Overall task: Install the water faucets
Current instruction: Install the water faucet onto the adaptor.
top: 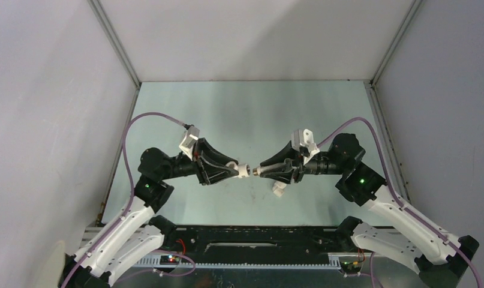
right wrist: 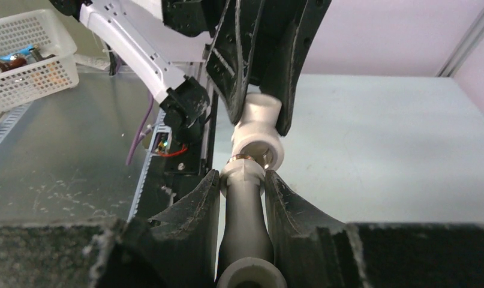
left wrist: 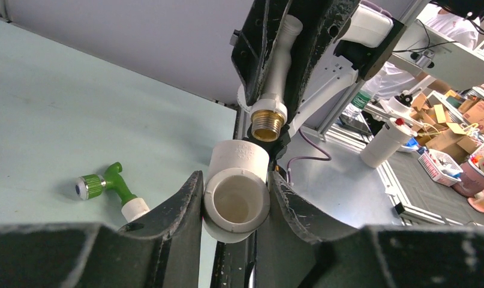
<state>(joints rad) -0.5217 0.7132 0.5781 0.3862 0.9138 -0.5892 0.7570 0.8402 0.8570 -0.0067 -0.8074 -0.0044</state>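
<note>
The white faucet (left wrist: 277, 66) is clamped aloft in the right end effector (right wrist: 242, 180), its brass threaded end exposed. The green faucet (left wrist: 110, 185), white-collared, is laid on its side on the desk (left wrist: 59, 108).

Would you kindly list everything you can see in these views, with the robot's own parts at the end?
White plastic faucet with a brass threaded end: one, white and brass, in the right jaws, thread at the fitting's mouth.
White plastic elbow pipe fitting: one, white, in the left jaws.
Bright green plastic faucet with a round knob: one, green with a white end piece, lying on the table.
Table: one, pale green, under both arms.
White mesh basket: one, white, beyond the table's edge.
Left arm: one, black and white, jaws shut on the fitting.
Right arm: one, black and white, jaws shut on the white faucet.
</note>
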